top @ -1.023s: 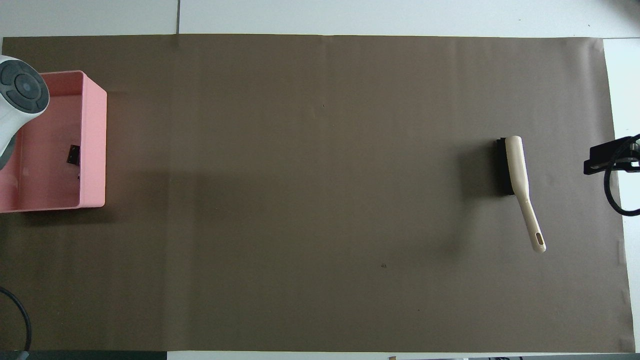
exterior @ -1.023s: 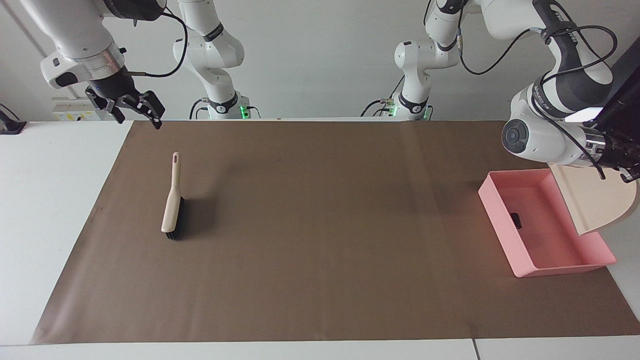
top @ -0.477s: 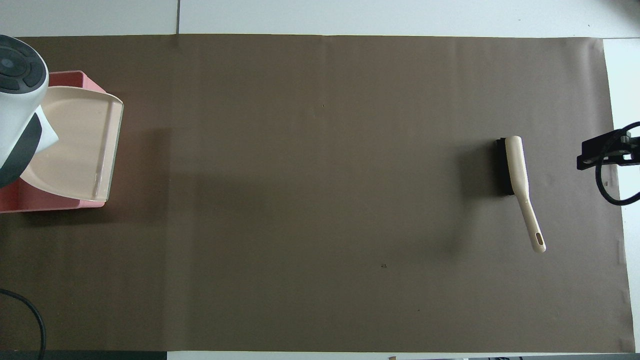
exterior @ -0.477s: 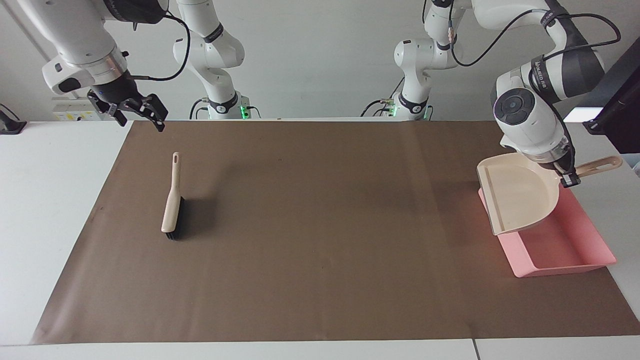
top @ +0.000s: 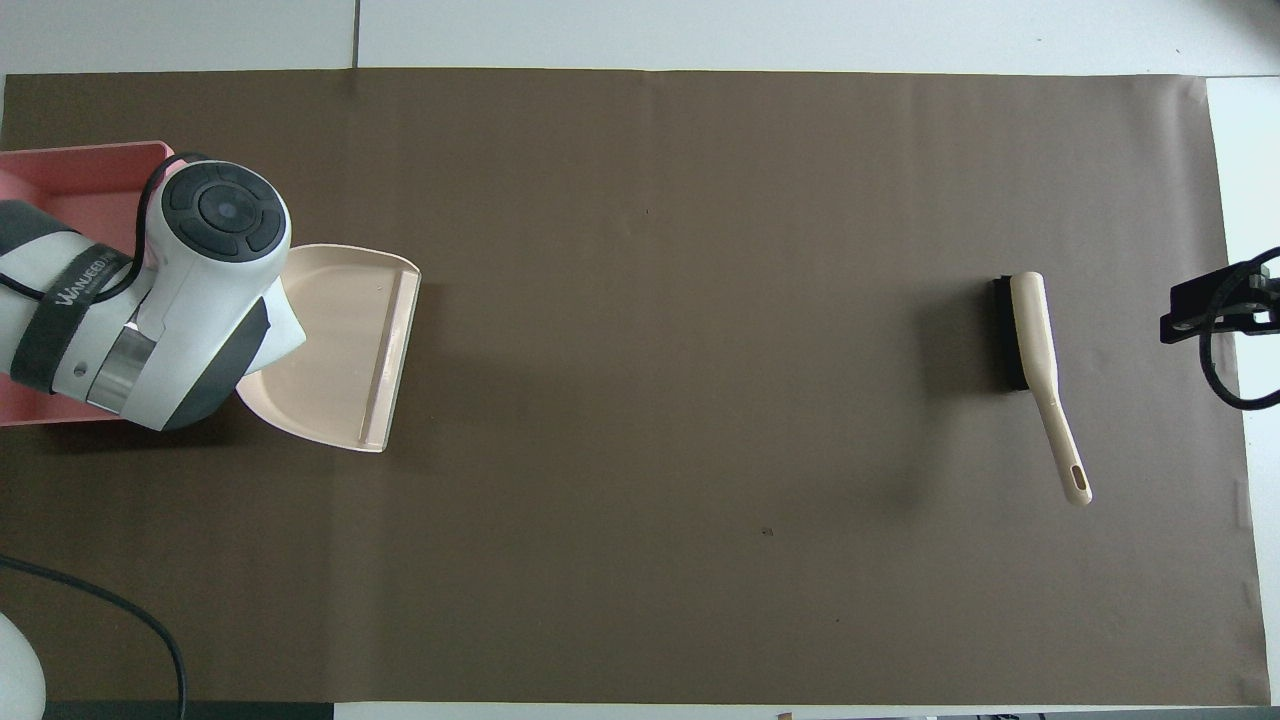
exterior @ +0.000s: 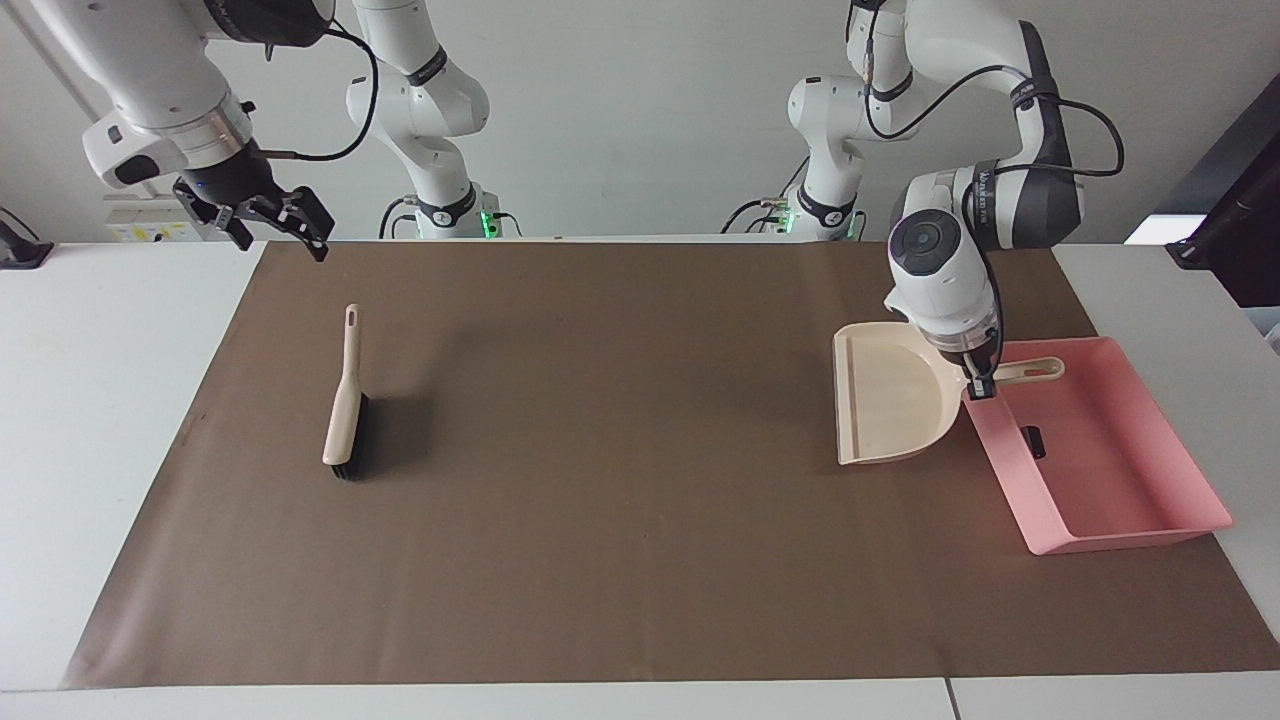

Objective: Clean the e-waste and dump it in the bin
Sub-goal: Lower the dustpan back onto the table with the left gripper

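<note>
A small black piece of e-waste (exterior: 1033, 441) lies in the pink bin (exterior: 1150, 470) at the left arm's end of the bench. The left end effector (exterior: 980, 388) is clamped on the handle of the beige dustpan (exterior: 890, 405), just beside the bin over the brown mat (exterior: 620, 560). The right end effector (exterior: 268, 222) waits open, raised over the mat's edge, with the brush (exterior: 345, 405) lying nearby.

One marking found. A dark band around the left arm's forearm (top: 60, 310) carries white lettering; in the overhead view it appears to read "WANJEED" followed by smaller characters too fine to make out. The same band shows in the facing view, its lettering not readable there. No other text, number or sign is readable.
</note>
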